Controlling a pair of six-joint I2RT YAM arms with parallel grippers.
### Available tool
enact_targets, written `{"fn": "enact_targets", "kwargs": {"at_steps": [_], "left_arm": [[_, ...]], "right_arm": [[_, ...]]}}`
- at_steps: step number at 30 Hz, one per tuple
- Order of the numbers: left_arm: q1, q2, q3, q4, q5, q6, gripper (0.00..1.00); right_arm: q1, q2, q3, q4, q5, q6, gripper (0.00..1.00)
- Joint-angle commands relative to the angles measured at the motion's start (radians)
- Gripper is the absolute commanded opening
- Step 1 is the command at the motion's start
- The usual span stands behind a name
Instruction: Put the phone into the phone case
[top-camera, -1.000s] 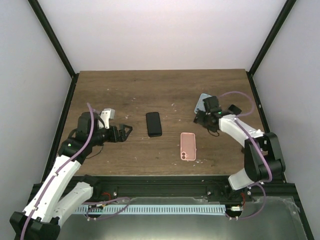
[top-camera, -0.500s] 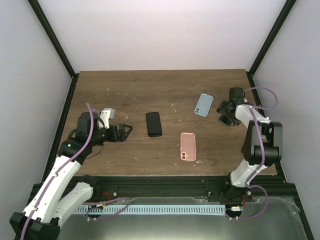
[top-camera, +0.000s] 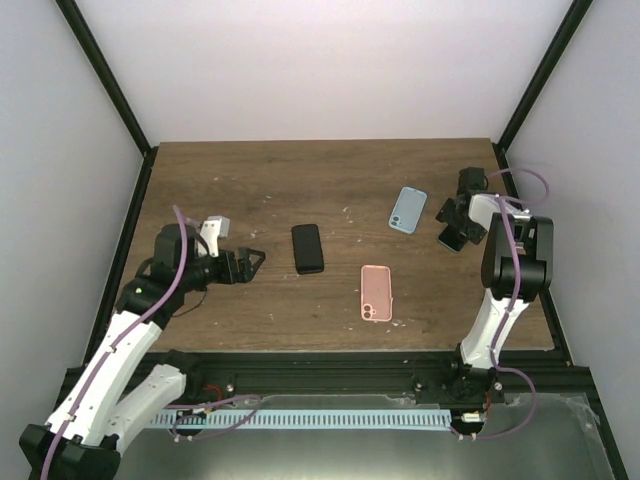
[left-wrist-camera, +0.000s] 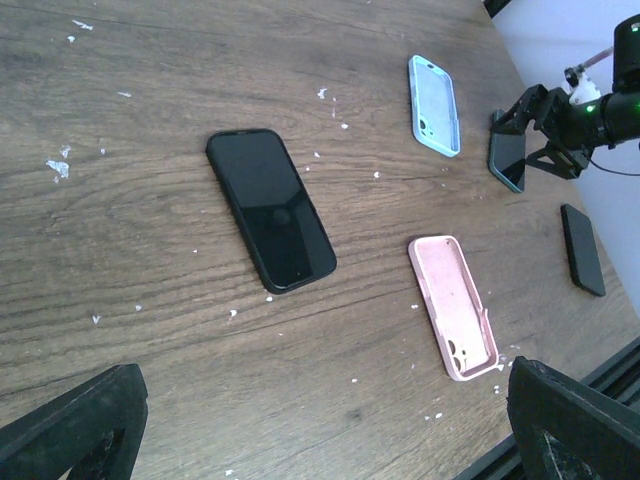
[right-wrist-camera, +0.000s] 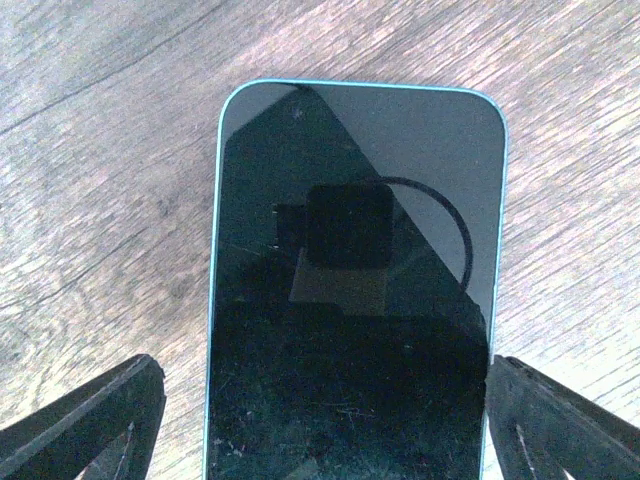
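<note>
A phone with a light blue edge (right-wrist-camera: 355, 290) lies screen up at the table's right side, also seen in the top view (top-camera: 450, 239) and the left wrist view (left-wrist-camera: 507, 160). My right gripper (right-wrist-camera: 325, 430) is open and low over it, one finger on each long side. In the top view the right gripper (top-camera: 456, 222) sits right of a light blue case (top-camera: 407, 209). A pink case (top-camera: 376, 293) lies open side up at centre right. A black phone (top-camera: 308, 248) lies at centre. My left gripper (top-camera: 252, 262) is open and empty, left of the black phone.
The left wrist view shows the black phone (left-wrist-camera: 270, 210), the pink case (left-wrist-camera: 455, 305), the light blue case (left-wrist-camera: 435, 92) and another dark phone (left-wrist-camera: 582, 250) near the right table edge. White specks dot the wooden table (top-camera: 250, 190).
My right gripper has swung right, away from the light blue case, and now sits over the blue-edged phone. The light blue case stays on the table. The left arm has not moved.
</note>
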Motion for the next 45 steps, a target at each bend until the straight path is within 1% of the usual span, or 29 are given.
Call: {"fn": "enact_targets", "kwargs": {"at_steps": [1,7,11,14,18,26,29,36,45], "left_arm": [[0.003,-0.011,-0.013,0.01,0.005,0.008,0.99],[0.003,-0.008,-0.013,0.012,0.007,0.008,0.99],[0.003,-0.003,-0.013,0.013,0.009,0.008,1.0],[0.003,-0.003,-0.013,0.013,0.008,0.008,1.0],[0.003,-0.004,-0.013,0.012,0.002,0.008,1.0],[0.003,0.006,-0.011,0.012,0.002,0.01,1.0],[0.005,0.005,-0.011,0.013,0.002,0.01,1.0],[0.006,0.004,-0.012,0.015,0.002,0.01,1.0],[0.011,0.01,-0.013,0.014,0.003,0.01,1.0]], "right_arm": [[-0.02,0.019,0.043,-0.015,0.029,0.012,0.89],[-0.034,0.038,0.043,-0.037,0.023,0.028,0.9],[-0.034,0.02,0.038,-0.028,0.031,0.015,0.94],[-0.035,0.029,0.05,-0.021,0.022,-0.008,0.94],[-0.037,0.056,0.064,-0.028,0.016,-0.023,0.91],[-0.036,0.067,0.042,0.01,-0.05,-0.054,0.8],[-0.037,0.037,0.01,0.038,-0.084,-0.072,0.78],[-0.034,-0.032,-0.084,0.055,-0.169,-0.101,0.75],[0.004,-0.191,-0.256,0.048,-0.201,-0.123,0.73]]}}
